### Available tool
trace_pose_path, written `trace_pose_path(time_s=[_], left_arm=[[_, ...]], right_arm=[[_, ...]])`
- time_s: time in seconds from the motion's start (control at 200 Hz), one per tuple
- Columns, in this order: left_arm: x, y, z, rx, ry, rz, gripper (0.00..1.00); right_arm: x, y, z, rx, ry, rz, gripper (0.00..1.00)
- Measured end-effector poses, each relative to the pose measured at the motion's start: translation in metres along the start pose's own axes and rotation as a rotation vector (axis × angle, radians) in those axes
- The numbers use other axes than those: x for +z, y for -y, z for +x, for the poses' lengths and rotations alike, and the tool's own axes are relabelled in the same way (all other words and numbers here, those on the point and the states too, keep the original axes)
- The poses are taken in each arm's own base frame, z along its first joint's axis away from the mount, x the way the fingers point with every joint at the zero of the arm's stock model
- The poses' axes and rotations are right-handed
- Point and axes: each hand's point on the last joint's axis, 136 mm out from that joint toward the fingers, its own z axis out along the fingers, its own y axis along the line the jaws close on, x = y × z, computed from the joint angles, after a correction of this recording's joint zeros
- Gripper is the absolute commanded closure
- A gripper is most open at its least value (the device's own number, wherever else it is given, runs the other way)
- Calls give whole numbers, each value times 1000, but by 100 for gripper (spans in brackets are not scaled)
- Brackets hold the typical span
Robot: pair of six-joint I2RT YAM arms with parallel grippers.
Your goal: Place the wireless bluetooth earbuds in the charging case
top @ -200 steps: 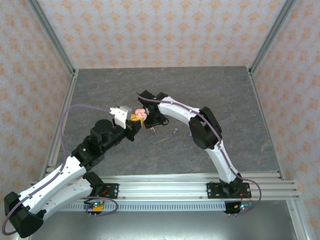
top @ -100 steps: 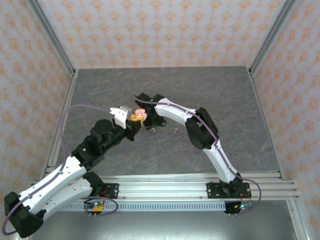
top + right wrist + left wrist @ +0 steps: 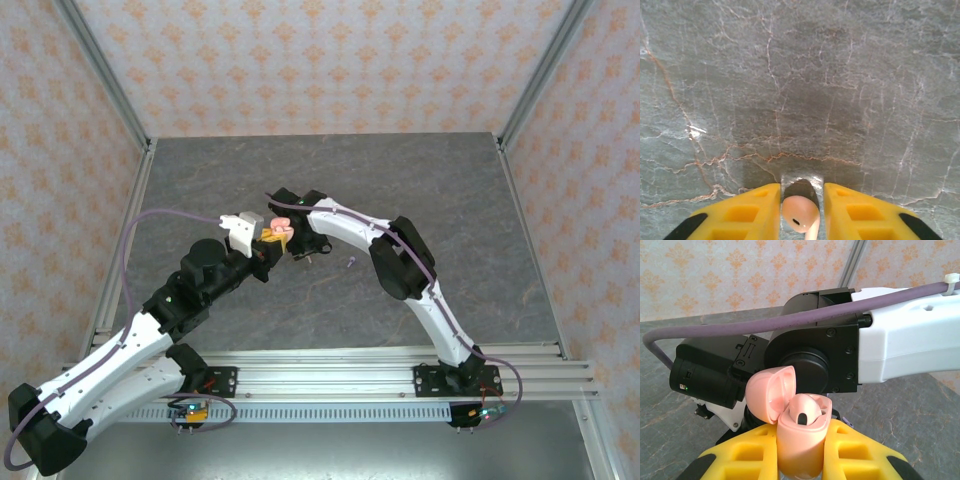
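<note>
**Top view.** The left arm reaches in from the near left corner. The left claw [image 3: 271, 238] holds a pink case [image 3: 283, 231] above the middle of the table [image 3: 440, 190]. The right arm bends in from the right, and the right claw [image 3: 298, 244] sits just beside the case on its right side. From this height it is too small to tell how its jaws stand. One lilac earbud [image 3: 350, 263] lies alone on the table, to the right of both claws and clear of them.

**Left wrist view.** The two yellow fingers [image 3: 752, 455] of the left claw [image 3: 801, 452] are closed on the body of the case [image 3: 799, 440], one on each side. The case stands upright. Its lid [image 3: 771, 392] is hinged open and tilts back to the left. An earbud with a dark spot sits in the open mouth. The black and white wrist housing of the right arm [image 3: 840, 355] hangs just behind the case, and a purple cable [image 3: 765, 322] runs across it.

**Right wrist view.** The right claw [image 3: 801, 202] is closing on a pink earbud [image 3: 800, 214] between its yellow fingers [image 3: 752, 210], with both jaws drawn in close to its sides. The rounded head of the earbud faces the camera, with a small dark opening low on it. The veined grey table [image 3: 800, 75] lies beyond, and a dark shadow falls on it beyond the fingertips.
</note>
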Motion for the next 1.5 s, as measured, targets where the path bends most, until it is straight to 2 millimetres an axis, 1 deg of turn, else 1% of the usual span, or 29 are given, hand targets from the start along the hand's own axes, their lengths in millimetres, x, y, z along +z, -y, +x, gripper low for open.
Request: trace_pose_path(time_s=[0.345, 0.551, 0.656, 0.761, 0.961, 1.056, 1.136, 1.186, 1.336, 1.497], left_arm=[[1, 0, 1, 0, -5, -1, 98], [5, -3, 10, 0, -30, -7, 98], [8, -4, 17, 1, -49, -12, 98], [10, -6, 24, 1, -68, -18, 98], [17, -10, 38, -7, -110, -34, 98], [21, -12, 43, -16, -129, -44, 98], [25, -14, 47, -24, -142, -51, 98], [28, -14, 50, -30, -144, -53, 98], [37, -18, 64, -49, -184, -68, 98], [46, -22, 77, -59, -224, -83, 98]], right_arm=[[0, 1, 0, 7, 4, 4, 75], [0, 6, 2, 51, 13, -50, 75], [-3, 14, 6, 99, 7, -99, 75], [-3, 28, 10, 162, -7, -145, 75], [-12, 50, 15, 270, 1, -230, 75], [-22, 54, 15, 313, 25, -282, 75], [-35, 54, 12, 337, 60, -334, 75], [-44, 55, 10, 354, 84, -367, 75], [-76, 57, 3, 390, 171, -455, 75], [-104, 64, -1, 425, 245, -523, 75]])
